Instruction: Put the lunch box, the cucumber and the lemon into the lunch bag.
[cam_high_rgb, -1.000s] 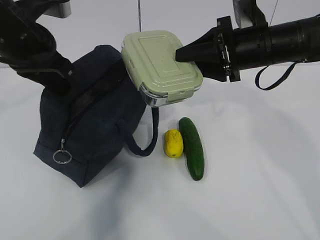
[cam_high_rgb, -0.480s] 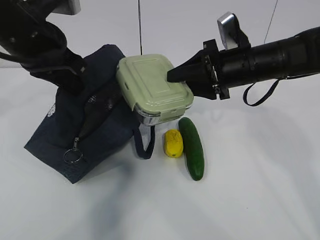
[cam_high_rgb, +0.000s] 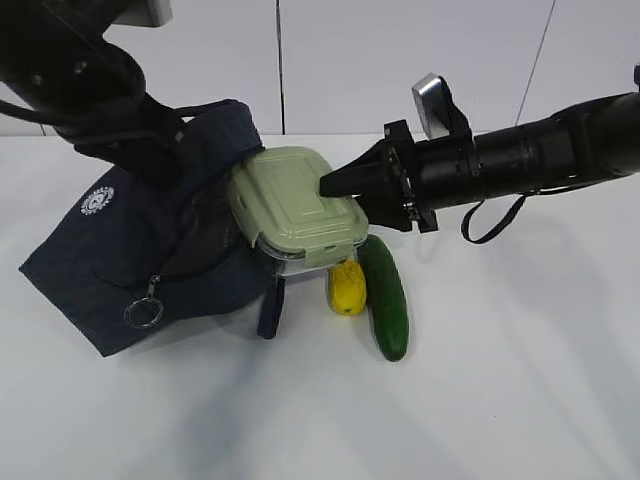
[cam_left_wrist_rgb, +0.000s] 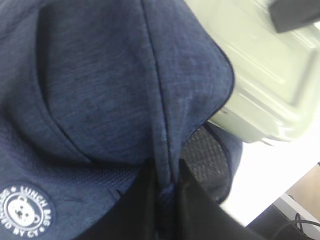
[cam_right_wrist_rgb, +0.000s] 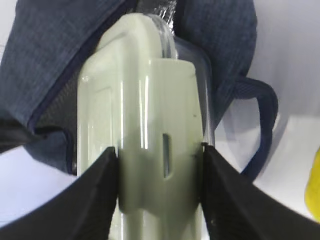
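The right tool clamps the lunch box by its sage lid end, its far end poking into the lunch bag mouth. The left tool pinches the bag's fabric edge (logo side up). The lemon and cucumber lie side by side on the white worktop.
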